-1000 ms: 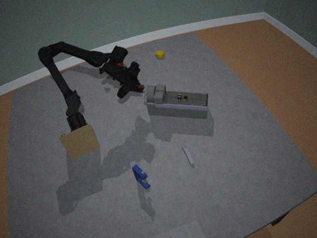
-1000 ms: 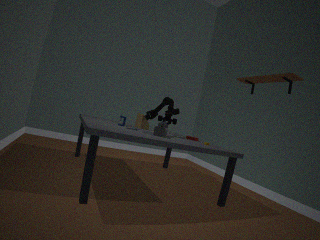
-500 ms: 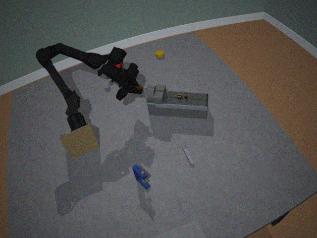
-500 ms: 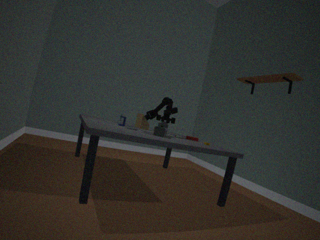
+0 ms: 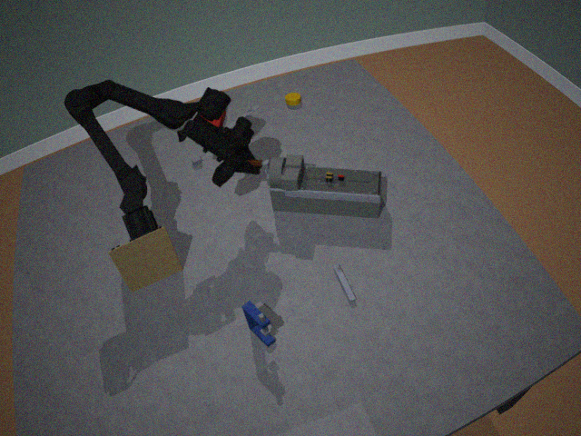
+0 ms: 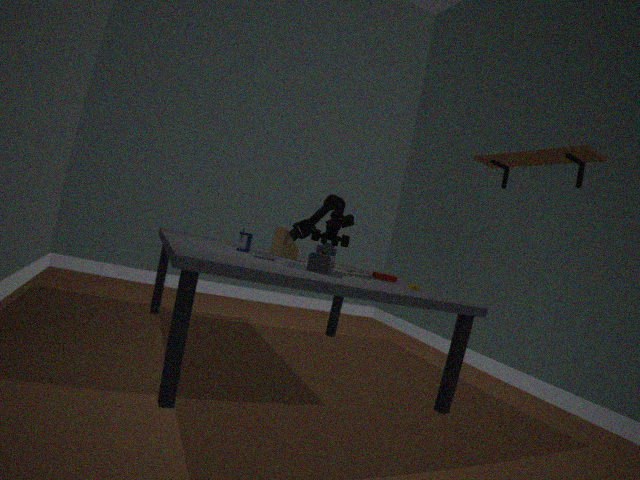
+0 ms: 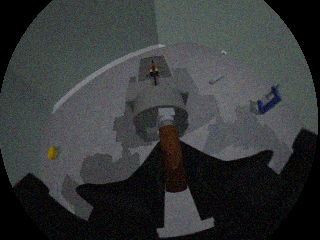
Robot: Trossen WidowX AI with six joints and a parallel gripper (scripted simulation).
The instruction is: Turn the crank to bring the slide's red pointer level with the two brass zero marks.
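Observation:
The grey machine (image 5: 328, 206) (image 6: 320, 262) stands on the table, its round crank end towards the arm. The red pointer (image 5: 340, 177) (image 7: 153, 64) on its top is off the brass marks (image 5: 329, 176), a short gap away on the side farther from the crank. The brown crank handle (image 5: 254, 163) (image 7: 171, 167) sticks out towards my gripper (image 5: 258, 166) (image 7: 168, 143). My gripper is shut on the handle, its black fingers on both sides of it. The crank arm is partly hidden inside the round hub in the wrist view.
A blue clamp (image 5: 251, 312) (image 7: 270, 103) and a pale bar (image 5: 344, 282) lie on the near side of the machine. A yellow disc (image 5: 293, 99) (image 7: 52, 153) lies beyond it. A tan board (image 5: 146, 260) is by the arm's base. A red object (image 6: 384, 276) lies on the table.

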